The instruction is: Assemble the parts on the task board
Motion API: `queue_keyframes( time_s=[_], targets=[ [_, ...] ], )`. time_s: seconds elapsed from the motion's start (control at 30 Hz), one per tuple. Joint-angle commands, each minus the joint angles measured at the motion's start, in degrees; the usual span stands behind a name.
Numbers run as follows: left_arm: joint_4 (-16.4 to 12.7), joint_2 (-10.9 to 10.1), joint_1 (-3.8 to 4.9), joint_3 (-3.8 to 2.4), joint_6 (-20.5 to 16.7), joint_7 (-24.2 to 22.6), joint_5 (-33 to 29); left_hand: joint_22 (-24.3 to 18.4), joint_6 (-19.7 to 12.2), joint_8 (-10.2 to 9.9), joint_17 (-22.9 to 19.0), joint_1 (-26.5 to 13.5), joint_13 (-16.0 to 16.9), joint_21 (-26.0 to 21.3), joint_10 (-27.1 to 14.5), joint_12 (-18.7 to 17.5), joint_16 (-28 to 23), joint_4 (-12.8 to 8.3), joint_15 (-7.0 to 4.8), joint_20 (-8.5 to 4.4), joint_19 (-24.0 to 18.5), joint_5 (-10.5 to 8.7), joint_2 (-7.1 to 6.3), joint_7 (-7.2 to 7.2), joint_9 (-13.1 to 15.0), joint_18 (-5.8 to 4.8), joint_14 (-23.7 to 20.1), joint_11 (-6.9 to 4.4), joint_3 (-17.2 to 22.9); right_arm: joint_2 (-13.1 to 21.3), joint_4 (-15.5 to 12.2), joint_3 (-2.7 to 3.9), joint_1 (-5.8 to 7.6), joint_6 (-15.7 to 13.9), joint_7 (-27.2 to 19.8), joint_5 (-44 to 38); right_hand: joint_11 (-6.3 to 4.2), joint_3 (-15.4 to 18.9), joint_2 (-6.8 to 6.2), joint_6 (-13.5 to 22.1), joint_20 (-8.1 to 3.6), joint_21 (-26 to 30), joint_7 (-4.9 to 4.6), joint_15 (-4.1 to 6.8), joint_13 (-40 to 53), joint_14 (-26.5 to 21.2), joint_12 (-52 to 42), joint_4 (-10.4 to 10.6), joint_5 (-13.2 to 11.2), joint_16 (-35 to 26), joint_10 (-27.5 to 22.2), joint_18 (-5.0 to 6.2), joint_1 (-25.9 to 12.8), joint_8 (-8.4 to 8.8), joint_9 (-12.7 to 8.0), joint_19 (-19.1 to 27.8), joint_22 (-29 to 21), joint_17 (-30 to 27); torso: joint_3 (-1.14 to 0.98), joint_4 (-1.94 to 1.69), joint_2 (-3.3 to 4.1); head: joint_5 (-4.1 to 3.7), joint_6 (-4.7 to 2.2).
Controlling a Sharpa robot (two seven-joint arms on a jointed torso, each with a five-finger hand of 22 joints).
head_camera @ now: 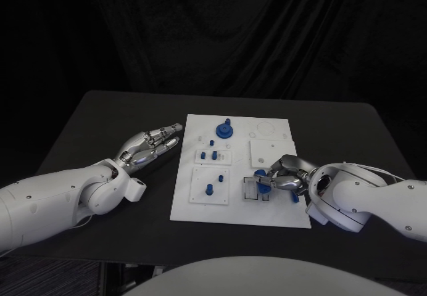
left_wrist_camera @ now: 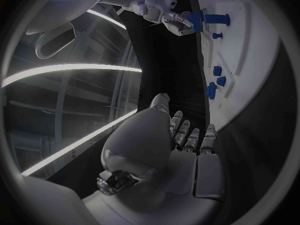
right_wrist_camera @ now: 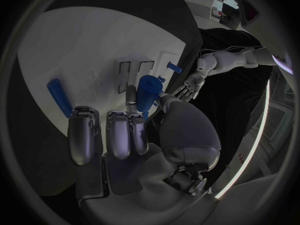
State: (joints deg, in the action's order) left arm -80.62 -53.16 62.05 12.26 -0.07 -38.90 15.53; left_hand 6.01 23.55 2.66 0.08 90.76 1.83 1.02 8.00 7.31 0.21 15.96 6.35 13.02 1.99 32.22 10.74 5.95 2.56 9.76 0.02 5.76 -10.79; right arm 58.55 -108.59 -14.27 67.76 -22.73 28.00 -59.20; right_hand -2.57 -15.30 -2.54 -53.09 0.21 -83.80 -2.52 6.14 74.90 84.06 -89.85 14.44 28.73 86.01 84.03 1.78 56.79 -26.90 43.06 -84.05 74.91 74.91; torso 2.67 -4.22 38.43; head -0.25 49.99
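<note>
- The right hand (head_camera: pixel 283 177) pinches a blue part (right_wrist_camera: pixel 149 91) between thumb and a finger, low over the slotted outline (head_camera: pixel 256 192) near the board's front right corner. I cannot tell whether the part already touches the board.
- Likely slip: the part is held only at its tip end, so a sideways nudge against the slot edge could twist it in the pinch or pop it loose onto the task board (head_camera: pixel 285 216).
- If it goes down tilted, it may jam in the slot rather than seat; pressing harder would then shove the whole board across the desk (head_camera: pixel 98 111).
- A loose long blue piece (right_wrist_camera: pixel 59 97) lies on the board just beside the right hand's curled fingers; a sweep of those fingers could knock it off.
- The left hand (head_camera: pixel 153 145) is raised over the desk just off the board's left edge, fingers apart and nearly straight, holding nothing. It is well apart from the right hand, so no clash threatens, but it does not steady the board either.
- Other parts stand in the board's middle and rear: a round knobbed piece (head_camera: pixel 224 130) and small pegs (head_camera: pixel 211 155). Any retreat of the right hand is safest toward the desk's right side, where bare surface lies.
- The board's front edge sits near the desk's front edge; a dropped part could roll off there.
</note>
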Motion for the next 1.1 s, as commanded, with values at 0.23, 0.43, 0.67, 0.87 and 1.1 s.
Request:
queue_keyframes(
  time_s=[0.23, 0.43, 0.67, 0.87, 1.1],
  targets=[
    [0.0, 0.2, -0.12, -0.05, 0.9, -2.5, -0.3, -0.1, -0.1, 0.0, -0.1, 0.3, 0.0, 0.3, 0.0, 0.2, -0.2, -0.2, -0.28, 0.02, 0.0, -0.31, -0.18, 0.15, 0.0, 0.67, 0.0, 0.19, 0.1, -0.5, 0.4, 0.03, -0.36, 2.8, 2.2, -1.5, 0.6, -0.5, 0.05, -0.9, 0.52, 0.5, 0.39, -0.6, 15.1, 4.1, -0.2, -0.5, -2.3, -0.5, 6.0, 0.07, -1.4, 1.1, -0.2, -3.2, 12.6, 4.8, 0.02, 0.0, -0.02, 0.1, 0.01],
    [0.2, 0.3, -0.13, -0.05, 1.0, -2.5, -0.3, -0.1, -0.1, 0.0, -0.1, 0.3, 0.0, 0.3, 0.0, 0.2, -0.2, -0.2, -0.28, 0.02, 0.0, -0.31, -0.18, 0.15, 0.0, 0.67, 0.0, 0.19, 0.1, -0.8, 0.5, 0.03, -0.39, 3.4, 2.0, -1.7, 0.72, 0.4, 0.27, -1.1, 0.64, 0.5, 0.28, -0.71, 15.1, 4.1, -0.2, 0.0, -5.0, -0.6, 6.0, 0.09, -1.9, 1.76, -0.3, -3.2, 12.6, 4.6, -0.03, -0.05, 0.03, 0.01, 0.01],
    [0.2, 0.3, -0.14, -0.05, 1.1, -2.4, -0.3, -0.1, -0.1, 0.0, -0.1, 0.3, 0.0, 0.3, 0.0, 0.2, -0.2, -0.2, -0.15, 0.03, 0.0, -0.42, -0.16, 0.19, 0.0, 0.67, 0.0, 0.19, 0.2, -1.2, 0.5, 0.03, -0.4, 4.7, 1.8, -1.8, 0.83, 1.4, -0.03, -0.9, 0.73, 0.9, 0.14, -0.8, 15.1, 4.0, -0.2, 0.3, -7.3, -0.8, 6.0, 0.18, -2.2, 2.37, -0.4, -3.0, 12.5, 4.2, -0.01, 0.01, 0.01, 0.13, 0.01],
    [0.2, 0.3, -0.15, -0.05, 1.2, -2.3, -0.3, -0.1, -0.1, 0.0, -0.1, 0.3, 0.0, 0.3, 0.0, 0.2, -0.2, -0.2, -0.15, 0.03, 0.0, -0.42, -0.16, 0.19, 0.0, 0.67, 0.0, 0.19, 0.2, -1.5, 0.6, 0.03, -0.41, 5.2, 1.3, -1.8, 0.95, 2.1, -0.19, -0.7, 0.8, 1.1, 0.01, -0.89, 15.1, 4.0, -0.2, 0.5, -8.4, -0.8, 6.0, 0.22, -2.4, 2.83, -0.5, -3.0, 12.4, 4.0, 0.0, 0.11, -0.01, 0.26, 0.01],
    [0.3, 0.3, -0.16, -0.05, 1.3, -2.2, -0.3, -0.1, -0.1, 0.0, -0.1, 0.3, 0.0, 0.3, 0.0, 0.2, -0.2, -0.2, -0.1, 0.05, 0.0, -0.47, -0.15, 0.25, 0.1, 0.67, 0.0, 0.19, 0.2, -1.9, 0.9, 0.03, -0.41, 5.8, 1.1, -1.8, 1.15, 3.6, -0.03, -0.5, 0.99, 1.3, -0.2, -1.07, 15.1, 3.9, -0.2, 1.4, -11.7, -1.0, 6.0, 0.28, -3.0, 3.63, -0.6, -2.9, 12.3, 3.7, -0.03, -0.03, 0.01, 0.16, 0.01]
  ],
)
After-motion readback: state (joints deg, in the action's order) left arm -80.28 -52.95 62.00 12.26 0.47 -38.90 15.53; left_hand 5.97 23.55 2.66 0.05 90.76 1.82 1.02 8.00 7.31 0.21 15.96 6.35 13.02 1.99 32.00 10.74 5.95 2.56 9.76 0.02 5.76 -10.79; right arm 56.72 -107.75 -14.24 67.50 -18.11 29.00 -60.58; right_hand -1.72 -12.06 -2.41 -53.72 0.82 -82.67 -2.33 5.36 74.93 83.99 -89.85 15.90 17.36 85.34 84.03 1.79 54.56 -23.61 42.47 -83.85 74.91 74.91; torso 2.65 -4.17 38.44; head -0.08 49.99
